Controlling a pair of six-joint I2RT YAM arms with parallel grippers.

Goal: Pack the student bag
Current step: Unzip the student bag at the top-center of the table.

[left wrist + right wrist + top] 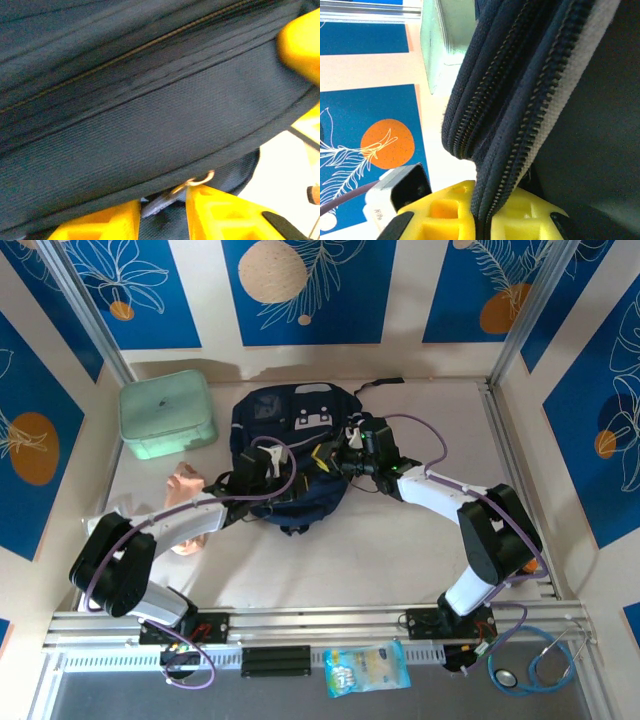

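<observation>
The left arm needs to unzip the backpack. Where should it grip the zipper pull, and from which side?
Pinch the flat grey tab hanging from the small metal ring, probably coming from below the backpack seam. There the tab dangles clear of the fabric, right between the fingers of the left gripper.

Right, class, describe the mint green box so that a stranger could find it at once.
Start at the table, walled by blue panels, and look to its far left corner. There the box sits left of the dark navy student bag. It alone is pale mint green, rigid and lidded.
</observation>
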